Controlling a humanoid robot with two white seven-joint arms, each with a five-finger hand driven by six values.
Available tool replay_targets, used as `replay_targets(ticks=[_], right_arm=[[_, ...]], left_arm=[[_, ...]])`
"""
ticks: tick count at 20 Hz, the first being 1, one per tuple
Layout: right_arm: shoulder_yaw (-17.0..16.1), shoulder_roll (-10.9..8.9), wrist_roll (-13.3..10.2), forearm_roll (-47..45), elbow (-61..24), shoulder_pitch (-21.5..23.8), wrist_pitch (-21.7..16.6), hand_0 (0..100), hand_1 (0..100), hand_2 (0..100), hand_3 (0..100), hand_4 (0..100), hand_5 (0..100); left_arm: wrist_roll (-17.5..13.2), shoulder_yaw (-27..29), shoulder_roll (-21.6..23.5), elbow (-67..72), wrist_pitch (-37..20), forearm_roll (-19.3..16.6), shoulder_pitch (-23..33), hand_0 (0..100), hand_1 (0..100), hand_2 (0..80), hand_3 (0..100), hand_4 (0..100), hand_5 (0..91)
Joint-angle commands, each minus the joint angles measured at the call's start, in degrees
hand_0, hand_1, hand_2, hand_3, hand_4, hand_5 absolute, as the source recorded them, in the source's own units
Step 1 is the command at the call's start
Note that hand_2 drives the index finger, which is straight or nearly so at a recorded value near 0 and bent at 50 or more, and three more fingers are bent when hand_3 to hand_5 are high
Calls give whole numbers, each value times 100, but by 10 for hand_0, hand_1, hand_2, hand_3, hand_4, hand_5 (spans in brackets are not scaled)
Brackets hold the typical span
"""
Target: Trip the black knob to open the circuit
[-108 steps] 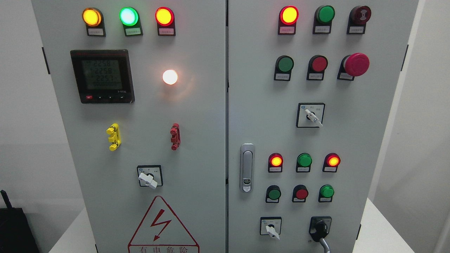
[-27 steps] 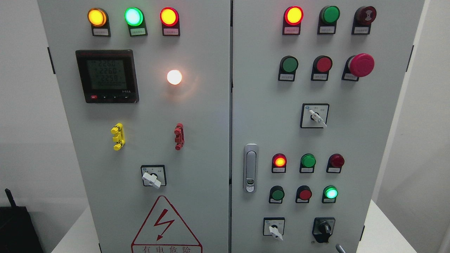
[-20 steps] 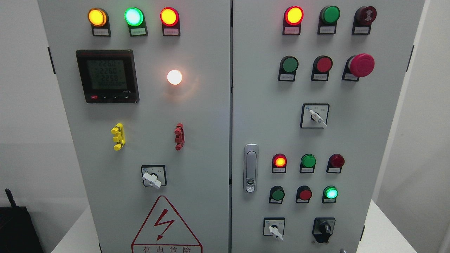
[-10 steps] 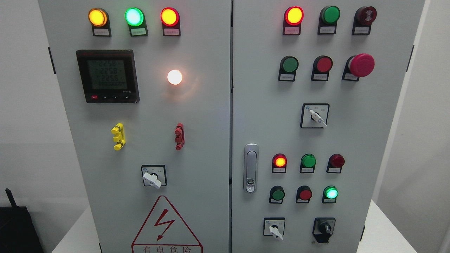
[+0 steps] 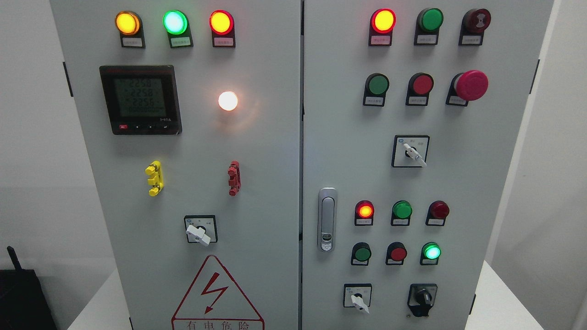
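Note:
The black knob (image 5: 423, 299) sits at the lower right of the grey control cabinet's right door (image 5: 458, 183), its pointer standing upright. Above it, the green lamp (image 5: 431, 251) is lit and the red lamp (image 5: 439, 210) higher up is dark. The left red lamp (image 5: 365, 210) in that row glows. Neither of my hands shows in the head view.
A white selector switch (image 5: 358, 300) sits left of the knob. A red mushroom stop button (image 5: 470, 85) is at the upper right. The door latch (image 5: 326, 219) is by the centre seam. A black object (image 5: 23, 298) stands at the lower left.
A finger on the knob 5.4 s ago has withdrawn below the frame. The knob has turned upright, the right red lamp went dark and the green lamp below lit.

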Motion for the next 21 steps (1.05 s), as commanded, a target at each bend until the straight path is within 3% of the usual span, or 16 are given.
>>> replay_targets(ticks=[1, 21], right_arm=[[26, -2, 35, -45, -156, -14, -88, 81, 47, 0, 64, 0, 0], [26, -11, 70, -45, -200, 12, -88, 109, 0, 0, 0, 0, 0]], left_arm=[[1, 5, -5, 7, 7, 14, -2, 120, 389, 0, 0, 0, 0], [1, 5, -5, 7, 7, 14, -2, 120, 389, 0, 0, 0, 0]])
